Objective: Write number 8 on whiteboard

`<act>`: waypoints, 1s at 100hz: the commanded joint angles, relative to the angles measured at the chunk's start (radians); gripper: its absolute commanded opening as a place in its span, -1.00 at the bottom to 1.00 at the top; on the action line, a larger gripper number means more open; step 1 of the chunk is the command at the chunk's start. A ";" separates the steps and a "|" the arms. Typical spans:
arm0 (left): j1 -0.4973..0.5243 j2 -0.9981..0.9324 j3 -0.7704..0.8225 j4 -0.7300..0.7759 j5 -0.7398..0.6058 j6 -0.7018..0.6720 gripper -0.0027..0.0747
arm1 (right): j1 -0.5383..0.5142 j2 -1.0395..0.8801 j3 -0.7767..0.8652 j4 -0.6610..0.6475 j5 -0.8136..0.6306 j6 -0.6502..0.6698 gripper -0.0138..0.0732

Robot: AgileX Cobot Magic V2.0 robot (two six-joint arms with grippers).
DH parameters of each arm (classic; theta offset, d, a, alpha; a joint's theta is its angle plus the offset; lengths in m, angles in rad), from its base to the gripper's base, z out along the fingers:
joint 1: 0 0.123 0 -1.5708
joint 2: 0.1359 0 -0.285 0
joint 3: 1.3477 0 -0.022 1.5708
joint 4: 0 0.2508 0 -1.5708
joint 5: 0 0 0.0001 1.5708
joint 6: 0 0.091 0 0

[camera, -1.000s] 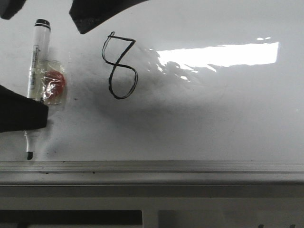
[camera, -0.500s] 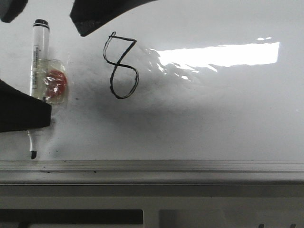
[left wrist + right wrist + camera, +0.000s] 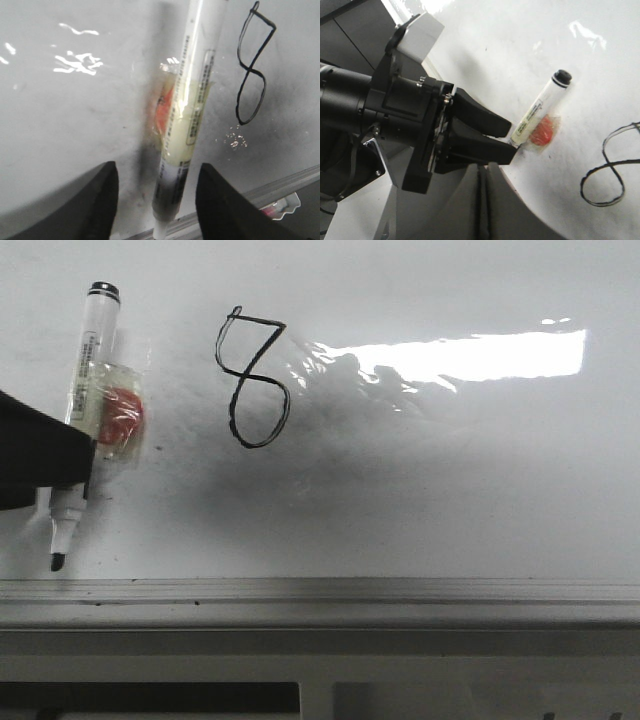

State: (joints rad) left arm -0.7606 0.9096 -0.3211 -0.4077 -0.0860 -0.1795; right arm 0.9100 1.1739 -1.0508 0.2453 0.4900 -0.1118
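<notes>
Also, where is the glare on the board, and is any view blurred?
Front view: a bright glare band on the whiteboard, right of the number 8, grey shadow below. Left wrist view: small glints; the marker is soft. Right wrist view: the right gripper is blurred.

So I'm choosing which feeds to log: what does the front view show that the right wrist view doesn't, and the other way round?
Only the front view shows the marker's bare black tip, the pale frame edge below the whiteboard, and the long bright glare.

Only the right wrist view shows the left gripper whole, with its black wrist housing, and the right gripper with its jaws pressed together.

Both show the marker, the red blob taped to it and the finished number 8.
</notes>
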 commanded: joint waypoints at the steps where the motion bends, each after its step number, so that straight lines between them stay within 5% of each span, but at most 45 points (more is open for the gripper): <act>1: 0.001 -0.074 -0.021 -0.006 -0.009 0.005 -0.46 | -0.006 -0.076 0.014 -0.029 -0.089 -0.002 -0.83; 11: 0.001 -0.163 -0.021 0.041 0.028 0.009 -0.99 | -0.006 -0.169 0.127 -0.043 -0.194 -0.002 -0.83; 44: 0.000 -0.498 0.066 0.189 0.028 0.010 -0.98 | -0.004 -0.572 0.622 -0.100 -0.678 -0.026 -0.83; 70: 0.000 -0.749 0.164 0.261 0.101 0.015 -0.98 | -0.004 -0.855 0.899 -0.141 -0.687 -0.026 -0.83; 100: 0.000 -0.851 0.173 0.209 0.252 0.015 -0.98 | -0.004 -0.965 0.993 -0.141 -0.687 -0.026 -0.83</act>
State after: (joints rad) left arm -0.7605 0.0507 -0.1224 -0.1645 0.2189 -0.1632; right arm 0.9100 0.2047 -0.0420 0.1150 -0.1061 -0.1305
